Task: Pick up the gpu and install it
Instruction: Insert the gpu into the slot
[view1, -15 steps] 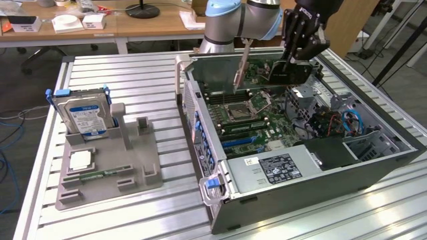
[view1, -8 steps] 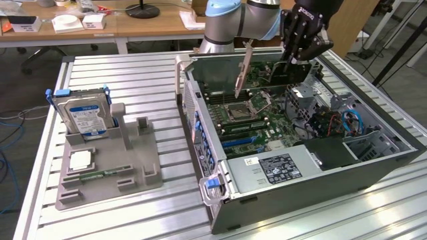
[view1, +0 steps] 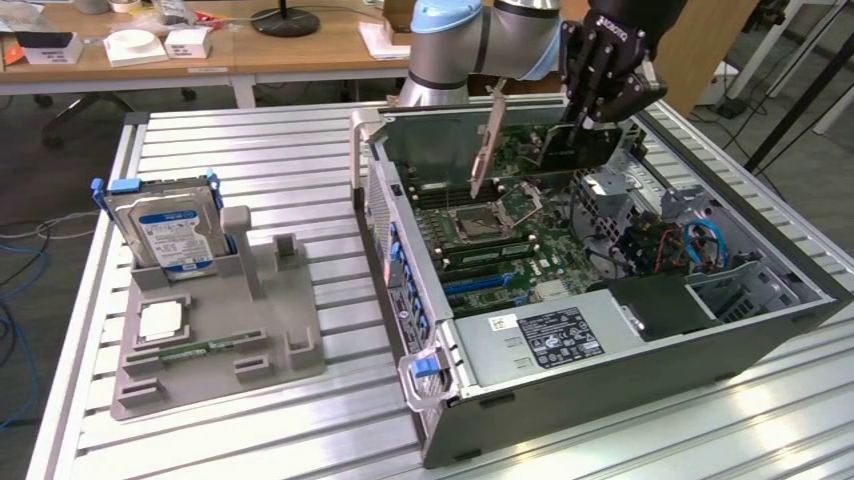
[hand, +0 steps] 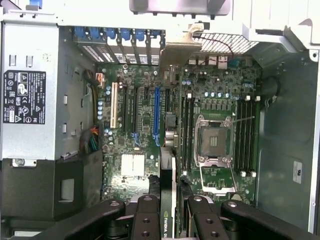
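Claw (view1: 587, 118) (hand: 172, 220) is partly closed, w/ fingers (hand: 146, 220) clamped on both faces of the gpu (view1: 554, 150) (hand: 168, 197), gripping along its upper edge. Gpu is held on edge, up in the air inside the open PC case (view1: 747, 330) (hand: 287, 130). Its silver bracket (view1: 486, 140) (hand: 181, 47) is at the end twd the exterior view's left. The card hangs over the motherboard (view1: 521, 250) (hand: 135, 130), just beside the CPU socket (view1: 478, 224) (hand: 214, 141), and isn't seated in a slot. Power supply (view1: 534, 340) (hand: 30, 100) sits at the case's near end in the exterior view. The case lies on its side on the table (view1: 254, 150), twd the table's edge on the exterior view's right. Grey holder (view1: 267, 330) sits by the opposite table edge, well apart from the case, w/ a hard drive (view1: 167, 235) standing upright in it.
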